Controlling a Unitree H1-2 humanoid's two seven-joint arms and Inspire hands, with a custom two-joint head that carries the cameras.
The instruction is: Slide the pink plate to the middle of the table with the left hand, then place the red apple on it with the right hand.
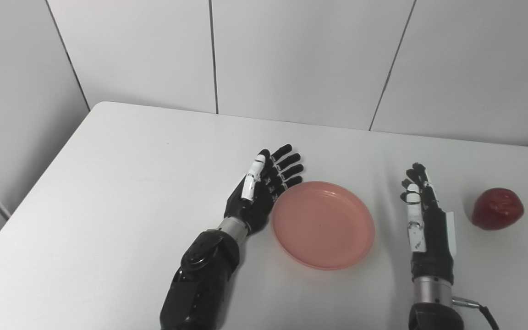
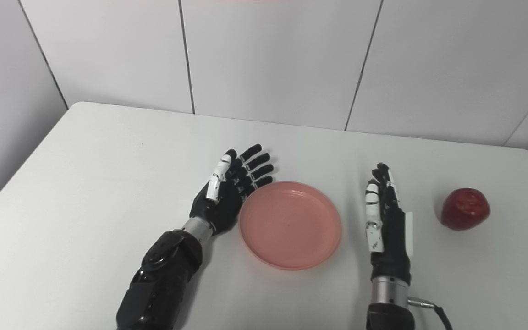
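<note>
A pink plate (image 1: 322, 223) lies flat near the middle of the white table (image 1: 108, 192). My left hand (image 1: 264, 188) stands on edge against the plate's left rim, open, fingers stretched away from me. My right hand (image 1: 422, 215) stands on edge to the right of the plate, open, with a gap to the rim. The red apple (image 1: 497, 208) rests on the table further right, apart from the right hand. In the right eye view the plate (image 2: 290, 223), the apple (image 2: 465, 208), the left hand (image 2: 232, 185) and the right hand (image 2: 385, 217) stand the same way.
White wall panels (image 1: 291, 55) rise behind the table's far edge. The table's left edge runs diagonally at the left of the picture. A cable (image 1: 479, 308) leaves the right wrist.
</note>
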